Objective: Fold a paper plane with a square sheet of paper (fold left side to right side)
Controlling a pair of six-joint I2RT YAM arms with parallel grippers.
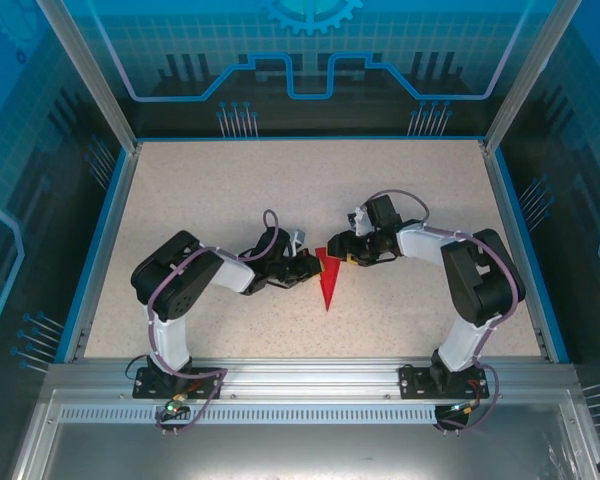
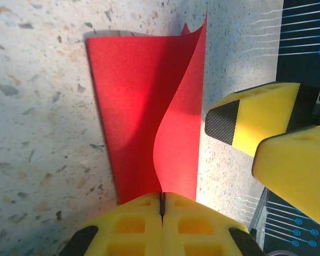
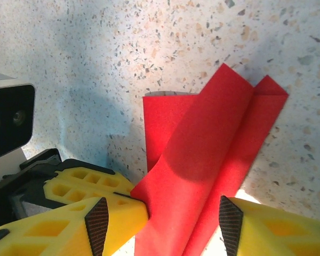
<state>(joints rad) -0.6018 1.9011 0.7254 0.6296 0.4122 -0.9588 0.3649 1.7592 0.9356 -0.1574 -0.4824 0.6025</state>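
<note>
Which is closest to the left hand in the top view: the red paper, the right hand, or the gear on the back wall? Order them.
1. The paper, pinched in the left hand.
2. The right hand, just across the paper, to the right.
3. The gear, far off at the back.

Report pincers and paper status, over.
Left pincer shut on raised flap of the paper plane. Right pincer open, astride it. Plane partly folded, flap curling off the table. Pincers crowded close together.
</note>
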